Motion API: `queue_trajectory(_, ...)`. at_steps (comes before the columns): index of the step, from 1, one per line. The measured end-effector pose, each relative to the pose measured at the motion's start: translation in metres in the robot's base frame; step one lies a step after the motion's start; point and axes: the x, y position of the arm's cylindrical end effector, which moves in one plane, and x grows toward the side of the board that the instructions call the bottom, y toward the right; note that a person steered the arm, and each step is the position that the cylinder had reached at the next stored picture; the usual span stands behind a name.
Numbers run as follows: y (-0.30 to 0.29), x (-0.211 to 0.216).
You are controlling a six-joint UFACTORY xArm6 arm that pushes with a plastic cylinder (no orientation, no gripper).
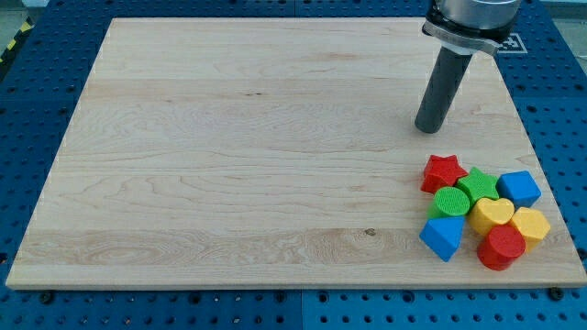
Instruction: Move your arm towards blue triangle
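The scene is covered by a single camera view, set high and angled down from the near edge of the wooden board [229, 165]. Nearly the whole board is taken in, its far edge narrowed by perspective, with strips of the blue perforated table [37, 110] seen around it. No second view is provided, so nothing is shared.

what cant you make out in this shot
- Arm above my tip: cut off by the camera view's top edge.
- Green star: lower points hidden by the yellow heart.
- Blue triangle: far side hidden behind its own front face.
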Motion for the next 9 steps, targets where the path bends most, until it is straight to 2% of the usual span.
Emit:
queue_trajectory(2,0.001,0.002)
queue_trajectory(5,-0.057,0.013)
queue_trajectory(7,-0.12,0.086)
queue_trajectory(9,-0.13,0.189)
